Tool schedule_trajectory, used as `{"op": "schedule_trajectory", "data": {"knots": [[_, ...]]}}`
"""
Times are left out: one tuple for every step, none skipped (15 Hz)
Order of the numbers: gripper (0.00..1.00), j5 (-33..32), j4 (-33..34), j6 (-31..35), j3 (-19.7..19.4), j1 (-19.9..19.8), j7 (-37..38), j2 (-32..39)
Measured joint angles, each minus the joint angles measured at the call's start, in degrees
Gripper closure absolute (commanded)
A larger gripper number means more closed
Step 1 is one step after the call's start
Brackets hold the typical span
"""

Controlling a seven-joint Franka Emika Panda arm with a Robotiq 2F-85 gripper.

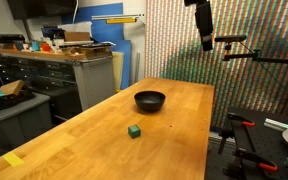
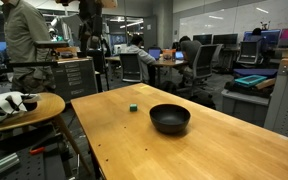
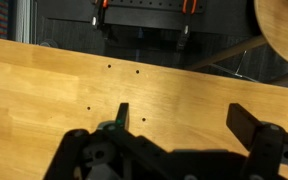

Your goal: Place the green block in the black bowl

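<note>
The green block (image 1: 134, 130) sits on the wooden table (image 1: 94, 140), a short way in front of the black bowl (image 1: 150, 100). Both exterior views show them apart, the block (image 2: 133, 107) beyond the bowl (image 2: 170, 118) in the second. My gripper (image 1: 205, 40) hangs high above one side of the table, well away from both; it also shows in an exterior view (image 2: 94, 40). In the wrist view the gripper (image 3: 184, 120) is open and empty over bare wood. A small green patch shows beside one finger; I cannot tell what it is. The bowl is out of the wrist view.
A round wooden stool (image 2: 19, 105) with a white object stands beside the table; its seat shows in the wrist view (image 3: 284, 30). A camera arm (image 1: 254, 55) reaches in near the gripper. Cabinets (image 1: 64, 75) and seated people (image 2: 189, 60) are beyond.
</note>
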Motion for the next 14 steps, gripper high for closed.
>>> {"op": "schedule_trajectory", "data": {"knots": [[0.0, 0.0, -0.1, 0.0, -0.1, 0.0, 0.4, 0.1], [0.0, 0.0, -0.2, 0.1, -0.1, 0.0, 1.5, 0.1], [0.0, 0.0, -0.2, 0.1, -0.1, 0.0, 2.9, 0.3], [0.0, 0.0, -0.1, 0.1, -0.1, 0.0, 4.5, 0.5], [0.0, 0.0, 0.0, 0.1, -0.1, 0.0, 6.3, 0.9], [0.0, 0.0, 0.1, 0.1, -0.1, 0.0, 8.1, 1.5], [0.0, 0.0, 0.3, 0.1, -0.2, 0.0, 9.8, 2.2], [0.0, 0.0, 0.7, 0.3, -0.2, -0.1, 11.7, 3.2], [0.0, 0.0, 1.1, 0.6, -0.2, -0.2, 13.5, 4.4], [0.0, -0.1, 1.6, 1.2, -0.2, -0.3, 15.0, 5.8], [0.0, -0.3, 2.2, 1.8, -0.3, -0.3, 16.4, 7.5], [0.0, -0.7, 3.0, 2.4, -0.5, -0.3, 17.6, 9.4], [0.0, -1.1, 3.8, 3.4, -0.6, -0.3, 18.7, 11.4], [0.0, -1.5, 4.6, 4.5, -0.9, -0.3, 19.6, 13.4]]}}
